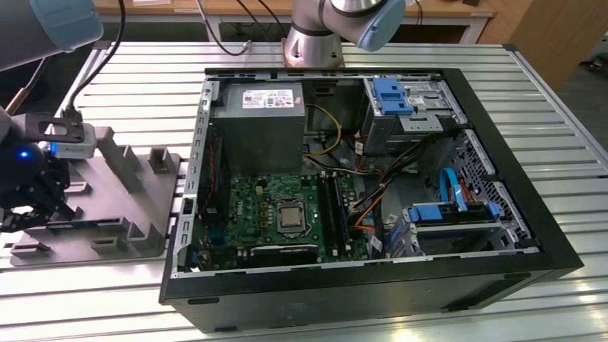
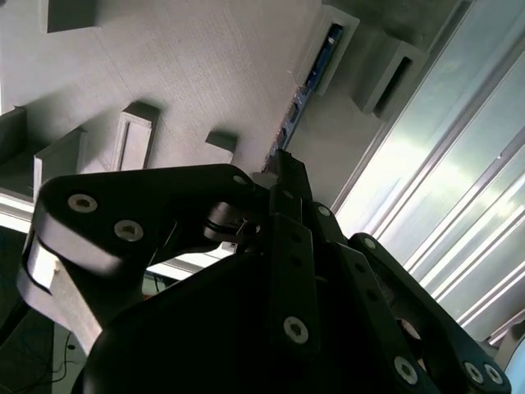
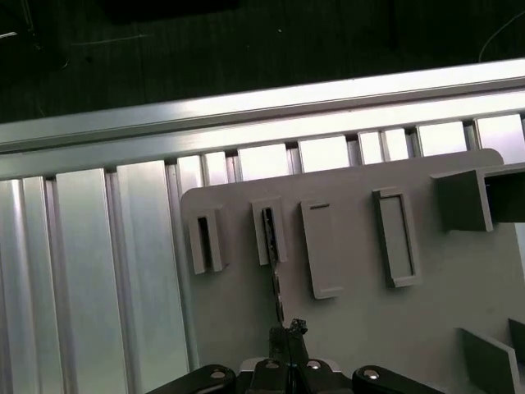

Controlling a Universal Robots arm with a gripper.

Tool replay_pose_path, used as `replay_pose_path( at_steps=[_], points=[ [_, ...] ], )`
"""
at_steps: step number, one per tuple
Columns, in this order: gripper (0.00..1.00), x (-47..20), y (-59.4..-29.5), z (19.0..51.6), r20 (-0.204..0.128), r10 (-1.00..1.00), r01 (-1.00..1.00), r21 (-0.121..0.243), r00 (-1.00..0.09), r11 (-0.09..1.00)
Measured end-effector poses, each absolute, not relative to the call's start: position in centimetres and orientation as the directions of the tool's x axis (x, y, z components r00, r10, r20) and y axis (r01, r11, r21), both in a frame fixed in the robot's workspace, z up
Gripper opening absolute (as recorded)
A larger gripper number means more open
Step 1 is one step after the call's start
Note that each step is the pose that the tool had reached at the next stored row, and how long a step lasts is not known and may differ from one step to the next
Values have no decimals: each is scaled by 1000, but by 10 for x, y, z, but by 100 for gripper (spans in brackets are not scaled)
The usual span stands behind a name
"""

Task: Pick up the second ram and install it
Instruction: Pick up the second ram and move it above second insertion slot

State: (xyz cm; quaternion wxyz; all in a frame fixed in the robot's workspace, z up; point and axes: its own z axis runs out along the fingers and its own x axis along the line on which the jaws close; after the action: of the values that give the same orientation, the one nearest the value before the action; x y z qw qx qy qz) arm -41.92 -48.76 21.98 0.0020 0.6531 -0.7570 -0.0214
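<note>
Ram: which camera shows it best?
The second wrist view: the ram stands on edge in the grey holder, close up, its length running from a slot to the hand. The first wrist view gives it as a thin dark line. The exterior view gives the hand over the holder.

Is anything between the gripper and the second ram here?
Nothing visible. In the first wrist view the gripper is right at the second ram, which stands on edge in a slot of the grey holder.
</note>
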Motion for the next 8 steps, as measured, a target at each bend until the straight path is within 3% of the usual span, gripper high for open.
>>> replay_pose_path(
  at_steps=[8],
  points=[
    [10,-419,-488,217,-25,-996,-996,35,-83,82]
  ],
)
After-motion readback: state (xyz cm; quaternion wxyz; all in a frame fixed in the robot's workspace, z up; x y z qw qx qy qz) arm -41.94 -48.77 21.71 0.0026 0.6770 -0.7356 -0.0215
